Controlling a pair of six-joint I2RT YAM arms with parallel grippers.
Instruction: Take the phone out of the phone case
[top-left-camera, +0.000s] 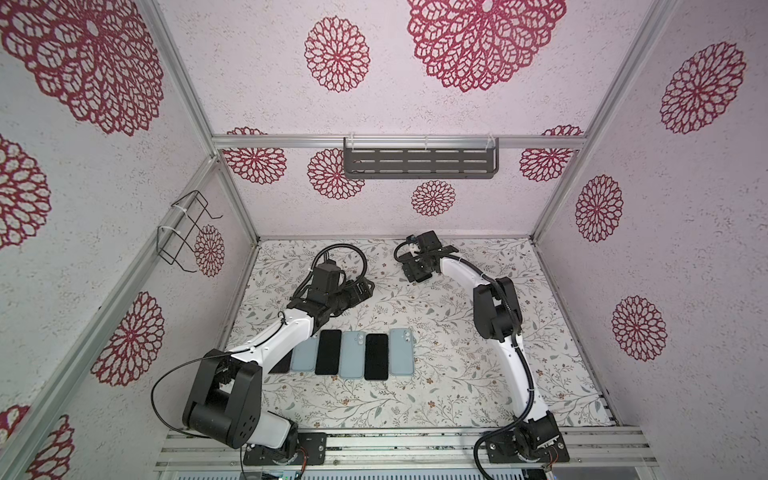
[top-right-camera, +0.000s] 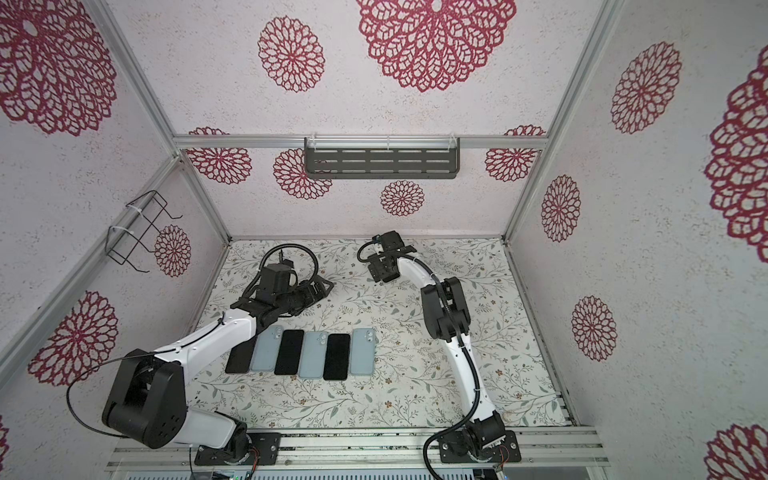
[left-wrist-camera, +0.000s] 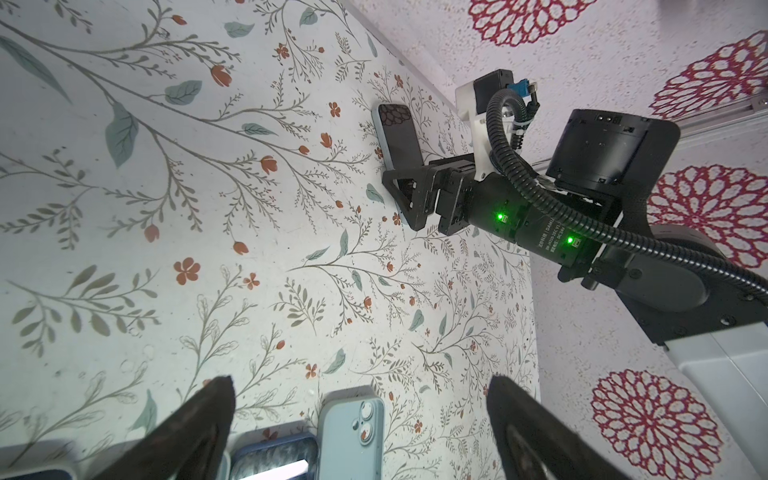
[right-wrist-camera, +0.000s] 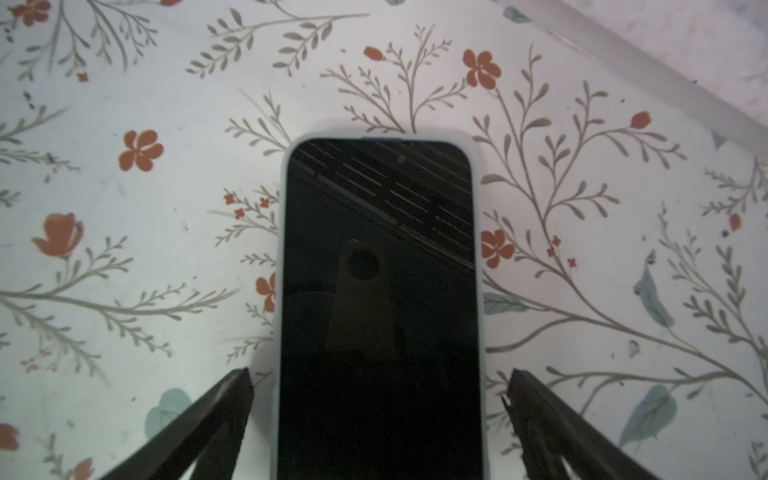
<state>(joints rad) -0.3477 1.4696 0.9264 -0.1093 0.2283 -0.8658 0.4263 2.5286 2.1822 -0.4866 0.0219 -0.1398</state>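
Note:
A phone (right-wrist-camera: 378, 291) with a dark screen lies face up in a pale blue phone case (right-wrist-camera: 376, 136) on the floral table near the back wall. My right gripper (right-wrist-camera: 380, 386) hangs over it, open, with one finger on each side of the case and a gap to both. The left wrist view shows that phone (left-wrist-camera: 397, 137) under the right gripper (left-wrist-camera: 409, 195). In both top views the right gripper (top-left-camera: 413, 274) (top-right-camera: 382, 274) hides it. My left gripper (top-left-camera: 363, 289) (left-wrist-camera: 361, 390) is open and empty, left of the right one.
A row of several handsets (top-left-camera: 353, 354) lies mid-table, pale blue backs (left-wrist-camera: 351, 436) alternating with dark screens (top-left-camera: 376, 356); the left forearm covers its left end. A slotted grey shelf (top-left-camera: 419, 162) hangs on the back wall and a wire basket (top-left-camera: 183, 232) on the left wall.

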